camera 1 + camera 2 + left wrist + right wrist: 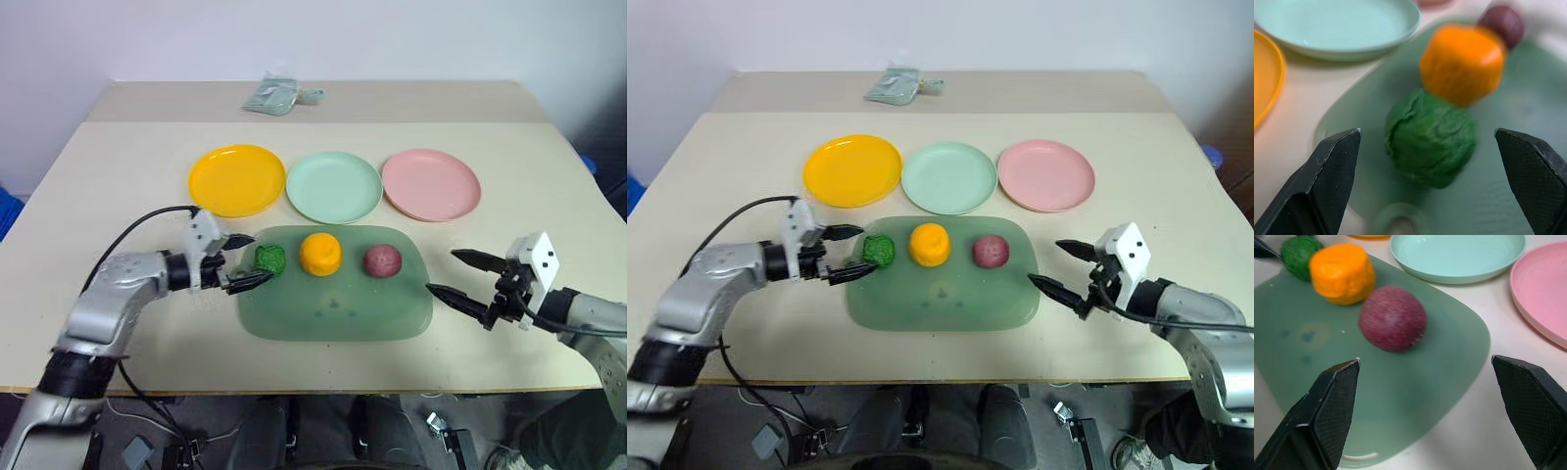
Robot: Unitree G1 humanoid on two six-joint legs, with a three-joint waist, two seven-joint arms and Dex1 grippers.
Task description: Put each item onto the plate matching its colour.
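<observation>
A: On mat (pixel 333 304), left to right: green item (pixel 270 258), orange item (pixel 320 254), maroon item (pixel 382 260). Plates?
B: Far side, bare. Left gripper (pixel 243 261) spread wide just left of green; right gripper (pixel 460 274) apart, holding nothing.

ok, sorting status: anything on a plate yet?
Nothing done: yellow plate, mint plate and pink plate hold nothing. In hand: open left gripper beside the green item. Left: orange item and maroon item on the mat; right gripper open.
</observation>
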